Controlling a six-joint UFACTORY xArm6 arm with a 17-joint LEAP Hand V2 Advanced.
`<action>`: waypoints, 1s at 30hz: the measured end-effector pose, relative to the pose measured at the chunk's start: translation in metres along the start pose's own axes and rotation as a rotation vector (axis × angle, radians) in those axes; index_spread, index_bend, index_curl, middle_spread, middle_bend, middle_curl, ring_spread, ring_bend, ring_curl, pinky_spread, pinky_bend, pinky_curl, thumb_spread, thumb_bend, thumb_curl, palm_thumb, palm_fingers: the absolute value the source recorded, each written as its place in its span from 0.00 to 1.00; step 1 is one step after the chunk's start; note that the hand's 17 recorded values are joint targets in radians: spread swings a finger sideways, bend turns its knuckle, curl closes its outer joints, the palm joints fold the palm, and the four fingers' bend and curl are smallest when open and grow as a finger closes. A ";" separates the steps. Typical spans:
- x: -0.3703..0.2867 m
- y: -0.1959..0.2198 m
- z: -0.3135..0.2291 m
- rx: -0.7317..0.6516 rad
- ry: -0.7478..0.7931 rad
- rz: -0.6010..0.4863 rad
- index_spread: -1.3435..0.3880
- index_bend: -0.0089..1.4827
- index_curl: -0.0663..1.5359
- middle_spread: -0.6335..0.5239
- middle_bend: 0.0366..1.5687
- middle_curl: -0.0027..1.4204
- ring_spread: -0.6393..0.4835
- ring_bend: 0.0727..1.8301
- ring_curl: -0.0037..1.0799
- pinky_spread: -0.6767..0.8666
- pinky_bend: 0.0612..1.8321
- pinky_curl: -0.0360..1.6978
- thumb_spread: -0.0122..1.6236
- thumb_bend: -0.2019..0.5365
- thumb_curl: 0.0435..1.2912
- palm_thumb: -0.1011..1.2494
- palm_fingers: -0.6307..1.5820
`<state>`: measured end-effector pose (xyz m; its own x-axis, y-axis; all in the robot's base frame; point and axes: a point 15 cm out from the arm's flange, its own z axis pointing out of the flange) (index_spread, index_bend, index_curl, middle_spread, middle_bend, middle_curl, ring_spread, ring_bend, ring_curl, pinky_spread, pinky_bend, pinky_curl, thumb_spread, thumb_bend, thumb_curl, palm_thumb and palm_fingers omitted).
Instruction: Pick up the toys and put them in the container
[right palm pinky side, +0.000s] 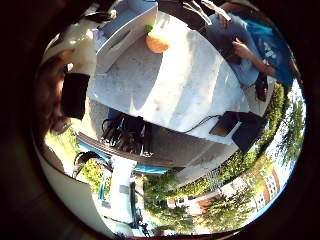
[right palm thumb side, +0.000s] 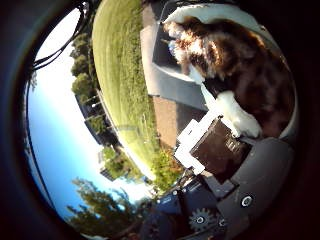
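Observation:
A brown and white furry plush toy (right palm thumb side: 235, 60) fills much of the thumb side view, close against my palm. My right hand (right palm thumb side: 220, 145) has its black and white fingers curled against it, and the fur also shows beside a black finger part (right palm pinky side: 75, 95). Well below the hand, a white table (right palm pinky side: 190, 85) carries a grey open container (right palm pinky side: 120, 30). An orange round toy with a green top (right palm pinky side: 157, 42) lies on the table right beside the container's wall.
A person in a blue top (right palm pinky side: 250, 45) sits at the table's far side, with hands near its edge. A dark flat object (right palm pinky side: 230, 125) lies at one table corner. Black gear (right palm pinky side: 127, 135) sits on the ground by the table. Grass (right palm thumb side: 120, 75) lies around.

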<state>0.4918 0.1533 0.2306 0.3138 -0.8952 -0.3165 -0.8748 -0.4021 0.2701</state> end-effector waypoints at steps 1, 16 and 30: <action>-0.012 -0.008 0.002 0.019 -0.010 -0.008 0.19 0.66 0.03 0.37 0.79 0.76 0.47 0.80 0.77 0.53 0.80 0.59 0.71 0.25 0.55 0.79 0.65; -0.056 -0.139 0.059 0.315 -0.137 0.060 0.20 0.72 0.03 0.38 0.80 0.76 0.47 0.81 0.78 0.52 0.80 0.60 0.72 0.25 0.54 0.74 0.64; -0.026 -0.162 0.120 0.296 -0.115 0.064 0.51 0.68 0.07 0.49 0.35 0.52 0.68 0.59 0.59 0.63 0.64 0.55 0.72 0.23 0.45 0.67 0.29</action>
<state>0.5811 0.2644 0.0856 0.2253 -0.8825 -0.4129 -0.9662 -0.2568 0.0217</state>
